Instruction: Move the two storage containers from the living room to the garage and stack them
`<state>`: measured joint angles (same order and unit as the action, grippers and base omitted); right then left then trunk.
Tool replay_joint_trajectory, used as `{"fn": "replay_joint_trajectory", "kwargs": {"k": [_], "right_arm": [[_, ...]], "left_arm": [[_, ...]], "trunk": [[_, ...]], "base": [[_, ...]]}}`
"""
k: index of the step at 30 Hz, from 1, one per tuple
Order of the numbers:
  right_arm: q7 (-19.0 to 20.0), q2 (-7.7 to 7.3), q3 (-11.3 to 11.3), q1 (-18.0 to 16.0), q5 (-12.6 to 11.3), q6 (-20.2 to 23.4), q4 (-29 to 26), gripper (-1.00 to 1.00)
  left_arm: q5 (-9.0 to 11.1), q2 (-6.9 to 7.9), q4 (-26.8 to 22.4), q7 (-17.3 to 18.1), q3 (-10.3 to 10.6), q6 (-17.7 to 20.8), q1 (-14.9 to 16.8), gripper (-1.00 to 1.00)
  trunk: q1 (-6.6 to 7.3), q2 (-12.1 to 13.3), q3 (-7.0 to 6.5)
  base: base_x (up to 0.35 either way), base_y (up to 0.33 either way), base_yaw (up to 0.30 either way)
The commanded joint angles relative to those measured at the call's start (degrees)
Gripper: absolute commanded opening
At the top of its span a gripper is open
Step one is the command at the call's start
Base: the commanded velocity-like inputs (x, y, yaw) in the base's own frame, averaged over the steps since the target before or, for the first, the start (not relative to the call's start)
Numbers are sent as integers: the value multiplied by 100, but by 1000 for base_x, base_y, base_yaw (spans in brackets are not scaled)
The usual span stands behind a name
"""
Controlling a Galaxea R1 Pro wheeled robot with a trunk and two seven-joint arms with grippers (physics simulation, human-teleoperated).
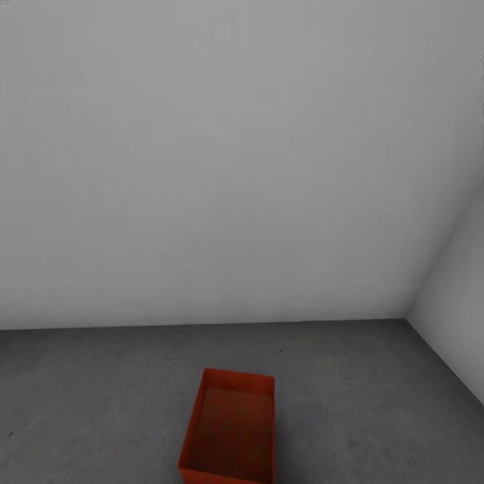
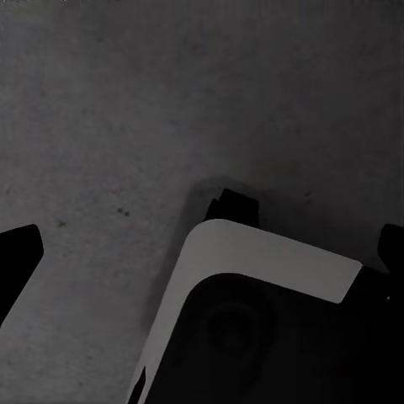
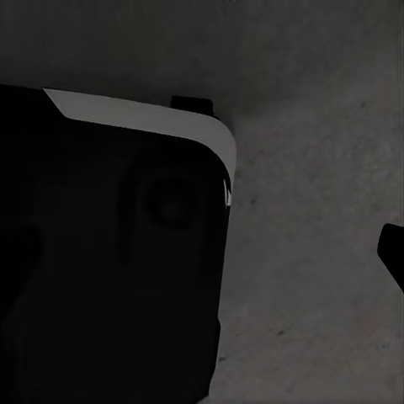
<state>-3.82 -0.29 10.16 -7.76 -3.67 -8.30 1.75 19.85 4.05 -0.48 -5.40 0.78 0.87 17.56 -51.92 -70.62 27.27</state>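
1 orange-red rectangular open plastic bin (image 1: 232, 430) sits nearest on the rough grey concrete floor (image 1: 94, 390), below the plain white-grey walls (image 1: 228, 168). Whether either pincer is open, I cannot tell. Bring bin 2 squarely above it before lowering.

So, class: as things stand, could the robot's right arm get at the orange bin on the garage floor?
Probably yes. The bin sits open-topped on the concrete floor just ahead, nothing around it. The right wrist view looks down at the robot's base, so the arm must first swing forward.
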Motion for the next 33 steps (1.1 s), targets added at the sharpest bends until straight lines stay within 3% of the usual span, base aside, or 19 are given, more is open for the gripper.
{"fn": "replay_joint_trajectory", "kwargs": {"k": [1,33], "right_arm": [[-11,-1,47,-7,-38,-36,19,100],[-11,-13,47,55,-30,-110,19,100]], "left_arm": [[28,1,-5,-14,10,6,2,100],[28,0,-5,-14,10,7,2,100]], "trunk": [[0,-3,-4],[0,-3,-299]], "base": [[0,0,0],[0,0,0]]}}
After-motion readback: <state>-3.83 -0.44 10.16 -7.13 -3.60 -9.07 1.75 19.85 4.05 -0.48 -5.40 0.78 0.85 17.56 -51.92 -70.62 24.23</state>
